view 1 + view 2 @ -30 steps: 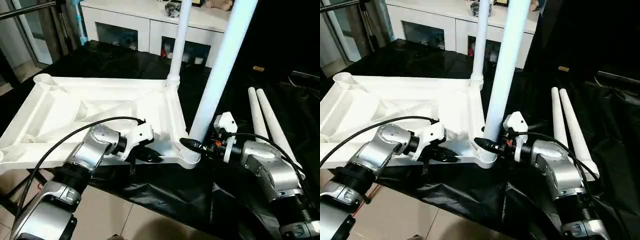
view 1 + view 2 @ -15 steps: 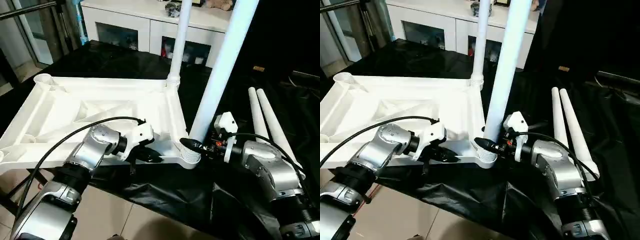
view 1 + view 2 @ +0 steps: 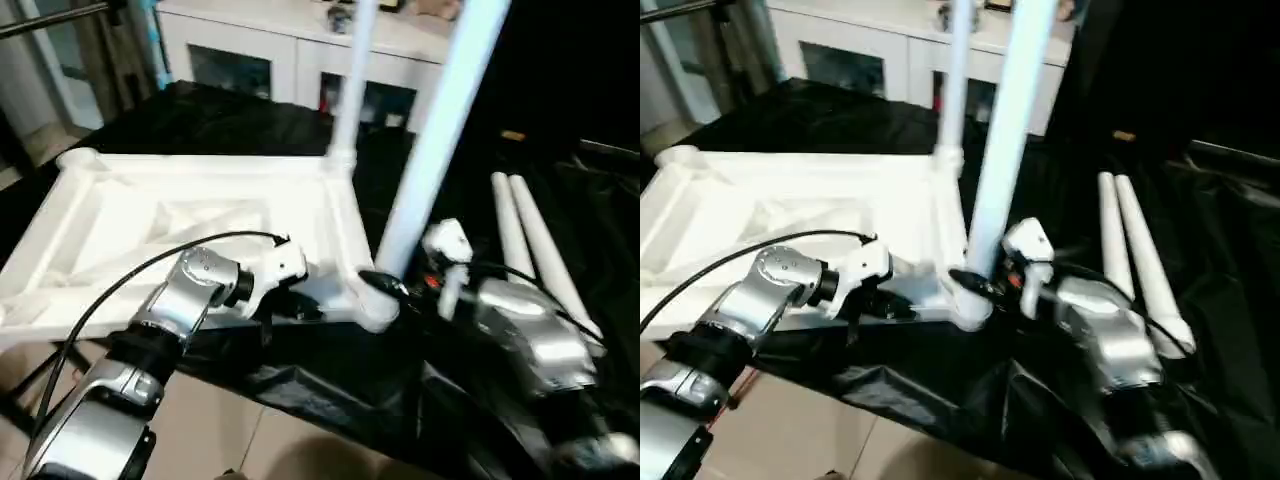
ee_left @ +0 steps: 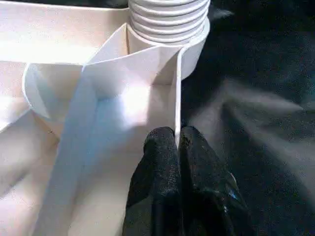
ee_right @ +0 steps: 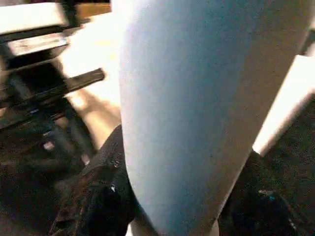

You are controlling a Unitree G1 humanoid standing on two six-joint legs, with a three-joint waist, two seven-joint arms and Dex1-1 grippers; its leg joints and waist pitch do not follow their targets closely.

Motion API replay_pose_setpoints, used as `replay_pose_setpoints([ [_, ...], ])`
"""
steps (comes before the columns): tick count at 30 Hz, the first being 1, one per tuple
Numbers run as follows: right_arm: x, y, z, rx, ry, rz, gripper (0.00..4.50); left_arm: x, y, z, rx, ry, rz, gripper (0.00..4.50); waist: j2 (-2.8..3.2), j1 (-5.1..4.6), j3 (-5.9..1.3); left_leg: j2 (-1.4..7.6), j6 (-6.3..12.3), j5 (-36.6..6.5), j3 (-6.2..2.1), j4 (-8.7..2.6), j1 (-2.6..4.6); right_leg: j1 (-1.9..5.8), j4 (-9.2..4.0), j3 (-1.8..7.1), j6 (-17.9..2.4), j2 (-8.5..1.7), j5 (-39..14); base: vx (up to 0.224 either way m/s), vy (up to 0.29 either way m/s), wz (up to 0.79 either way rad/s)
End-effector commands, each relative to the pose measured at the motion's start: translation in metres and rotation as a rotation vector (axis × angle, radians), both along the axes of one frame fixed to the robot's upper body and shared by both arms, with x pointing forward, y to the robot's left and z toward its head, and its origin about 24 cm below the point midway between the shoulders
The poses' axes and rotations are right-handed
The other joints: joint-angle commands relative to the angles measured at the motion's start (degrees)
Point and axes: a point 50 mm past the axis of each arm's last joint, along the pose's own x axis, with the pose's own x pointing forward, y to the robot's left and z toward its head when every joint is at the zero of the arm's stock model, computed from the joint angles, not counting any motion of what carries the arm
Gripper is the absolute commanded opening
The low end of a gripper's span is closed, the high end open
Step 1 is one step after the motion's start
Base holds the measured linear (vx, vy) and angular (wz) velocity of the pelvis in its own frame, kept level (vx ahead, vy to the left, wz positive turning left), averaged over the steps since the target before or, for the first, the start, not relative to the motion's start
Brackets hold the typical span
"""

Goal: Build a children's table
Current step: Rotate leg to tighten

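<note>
The children's table top [image 3: 200, 190] lies upside down on the black cloth, ribbed side up. One white leg [image 3: 348, 90] stands in the far right corner socket. A second leg [image 3: 435, 130] stands tilted in the near right corner socket [image 3: 375, 312]. My right gripper [image 3: 384, 287] is closed around this leg's base; its fingers [image 5: 98, 196] sit on both sides of the leg [image 5: 197, 98]. My left gripper [image 3: 305, 310] is shut on the top's thin near rim wall [image 4: 176, 118], close to the threaded socket [image 4: 167, 19].
Two loose white legs [image 3: 525, 240] lie side by side on the cloth at the right. A white cabinet [image 3: 280, 50] stands behind the work. The black cloth [image 3: 330, 390] hangs over the front edge above the tiled floor [image 3: 220, 440]. A black cable [image 3: 130, 280] arcs over my left forearm.
The whole picture has shifted slightly, so the camera moved. Both grippers keep the same holds on the rim and the leg.
</note>
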Motion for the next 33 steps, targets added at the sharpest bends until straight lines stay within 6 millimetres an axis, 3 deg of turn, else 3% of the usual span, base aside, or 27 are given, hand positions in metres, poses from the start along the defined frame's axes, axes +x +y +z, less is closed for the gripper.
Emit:
replay_pose_setpoints([
  [1, -0.004, -0.017, -0.046, -0.13, 0.184, -0.195, 1.87, 0.014, -0.011, 0.03, -0.095, -0.103, 0.027, 0.0, 0.74, -0.31, -2.6, 3.75, -1.63, -22.1, -2.61, -4.9, 1.08, 0.73, -5.93, 3.26, -8.2, -6.02, -29.2, 0.0, 0.0, 0.0],
  [4, 0.004, -0.014, -0.049, -0.124, 0.195, -0.302, 1.87, 0.021, -0.016, 0.03, -0.084, -0.123, 0.098, 0.0, 0.68, -0.94, -2.71, 3.61, -1.87, -21.7, -2.58, -4.77, 0.99, 0.8, -5.98, 3.24, -8.4, -6.01, -29.3, 0.0, 0.0, 0.0],
  [8, 0.022, -0.003, -0.053, -0.094, 0.242, -0.497, 1.87, 0.032, -0.043, 0.032, -0.094, -0.163, 0.244, 0.0, 0.74, -1.04, -2.91, 3.65, -2.2, -20.8, -2.41, -4.67, 1.13, 0.76, -5.63, 3.34, -9.9, -5.88, -25.9, 0.0, 0.0, 0.0],
  [12, 0.03, 0.009, -0.052, -0.119, 0.242, -0.516, 1.87, 0.031, -0.071, 0.032, -0.104, -0.181, 0.261, 0.0, 0.76, -0.66, -3.05, 3.65, -1.35, -18.2, -1.97, -4.49, 1.08, 1.03, -5.27, 3.52, -11.5, -5.74, -20.1, 0.0, 0.0, 0.0],
  [13, 0.031, 0.012, -0.051, -0.127, 0.242, -0.508, 1.87, 0.029, -0.076, 0.032, -0.108, -0.18, 0.249, 0.0, 0.91, -0.44, -3.2, 3.56, -0.87, -16.9, -1.91, -4.45, 0.89, 1.4, -5.02, 3.52, -11.8, -5.68, -18.0, 0.0, 0.0, 0.0],
  [15, 0.032, 0.017, -0.051, -0.137, 0.242, -0.494, 1.87, 0.027, -0.08, 0.03, -0.108, -0.18, 0.234, 0.0, 1.03, -0.35, -3.25, 3.56, -0.17, -15.8, -1.82, -4.45, 0.85, 1.56, -4.91, 3.54, -12.0, -5.7, -16.3, 0.0, 0.0, 0.0],
  [16, 0.033, 0.019, -0.05, -0.138, 0.243, -0.487, 1.87, 0.026, -0.081, 0.029, -0.103, -0.18, 0.228, 0.0, 1.5, -0.48, -3.2, 3.55, -0.1, -15.9, -1.84, -4.53, 0.75, 1.59, -4.93, 3.51, -12.3, -5.57, -15.5, 0.0, 0.0, 0.0],
  [20, 0.036, 0.022, -0.048, -0.144, 0.235, -0.47, 1.87, 0.026, -0.076, 0.025, -0.079, -0.179, 0.228, 0.0, 1.24, -0.55, -3.2, 3.51, 0.0, -16.7, -1.96, -4.6, 0.66, 1.81, -5.04, 3.39, -11.8, -5.63, -17.8, 0.0, 0.0, 0.0],
  [25, 0.035, 0.025, -0.047, -0.149, 0.22, -0.409, 1.87, 0.026, -0.072, 0.025, -0.074, -0.194, 0.222, 0.0, 0.97, -0.76, -3.03, 3.71, -0.43, -18.7, -2.19, -4.79, 0.8, 1.44, -5.29, 3.29, -10.9, -5.67, -21.6, 0.0, 0.0, 0.0],
  [29, 0.032, 0.022, -0.045, -0.131, 0.214, -0.315, 1.87, 0.021, -0.067, 0.025, -0.098, -0.209, 0.147, 0.0, 0.53, -0.61, -3.12, 3.66, 0.49, -17.1, -1.97, -4.69, 0.62, 1.68, -5.2, 3.48, -11.2, -5.81, -19.8, 0.0, 0.0, 0.0],
  [33, 0.026, 0.014, -0.043, -0.114, 0.199, -0.218, 1.87, 0.015, -0.058, 0.025, -0.113, -0.182, 0.084, 0.0, 0.52, -0.4, -3.23, 3.82, 1.93, -14.4, -1.83, -4.64, 0.35, 2.04, -4.8, 3.54, -11.8, -5.85, -16.3, 0.0, 0.0, 0.0],
])
